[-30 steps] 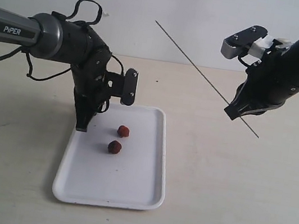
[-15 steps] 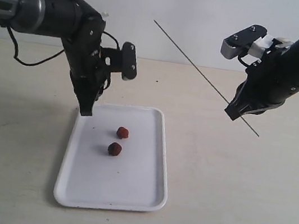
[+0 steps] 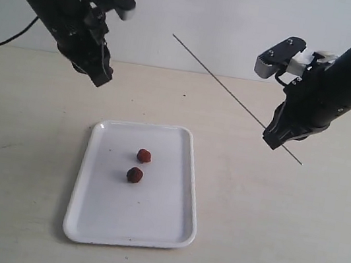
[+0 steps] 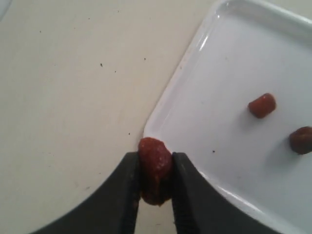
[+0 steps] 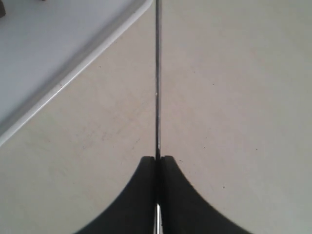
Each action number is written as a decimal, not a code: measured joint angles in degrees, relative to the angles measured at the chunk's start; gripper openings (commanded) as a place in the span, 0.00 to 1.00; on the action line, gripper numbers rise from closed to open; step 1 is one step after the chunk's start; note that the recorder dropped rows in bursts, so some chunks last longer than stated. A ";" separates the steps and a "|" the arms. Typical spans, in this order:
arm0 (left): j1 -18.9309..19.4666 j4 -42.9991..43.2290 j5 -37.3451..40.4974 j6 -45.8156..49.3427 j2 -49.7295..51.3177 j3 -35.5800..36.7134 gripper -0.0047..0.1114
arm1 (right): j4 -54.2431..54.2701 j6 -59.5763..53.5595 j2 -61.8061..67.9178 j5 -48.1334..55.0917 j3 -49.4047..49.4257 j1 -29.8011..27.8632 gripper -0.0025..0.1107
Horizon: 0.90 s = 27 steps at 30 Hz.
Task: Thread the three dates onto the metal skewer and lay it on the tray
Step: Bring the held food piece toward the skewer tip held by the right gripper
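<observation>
The left gripper, pinched tight on one date, should push its centre squarely onto the free left tip of the metal skewer clamped in the right gripper.

No writing, brand or number is legible in any view; no signs either.

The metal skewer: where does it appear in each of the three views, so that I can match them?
Exterior view: the metal skewer slants through the air, held by the right gripper.
Left wrist view: not in it.
Right wrist view: it runs straight out from the shut jaws.
Shared landmark: the tray.
</observation>
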 measured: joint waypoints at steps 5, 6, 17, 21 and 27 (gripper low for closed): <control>6.93 -17.93 5.25 6.03 -0.96 0.00 0.24 | 3.71 -8.03 2.68 0.97 0.00 0.00 0.02; 8.47 -21.44 6.84 7.16 -0.96 0.00 0.24 | 4.11 -9.65 3.14 1.36 0.00 0.00 0.02; 21.22 -46.46 19.60 14.34 -0.96 0.00 0.24 | 12.15 -26.60 5.15 5.04 0.00 0.00 0.02; 21.72 -47.64 19.71 14.44 -0.85 0.00 0.24 | 17.20 -34.27 5.15 8.92 0.00 0.00 0.02; 21.72 -48.27 20.15 13.27 0.13 0.00 0.24 | 20.12 -39.71 5.15 10.34 0.00 0.00 0.02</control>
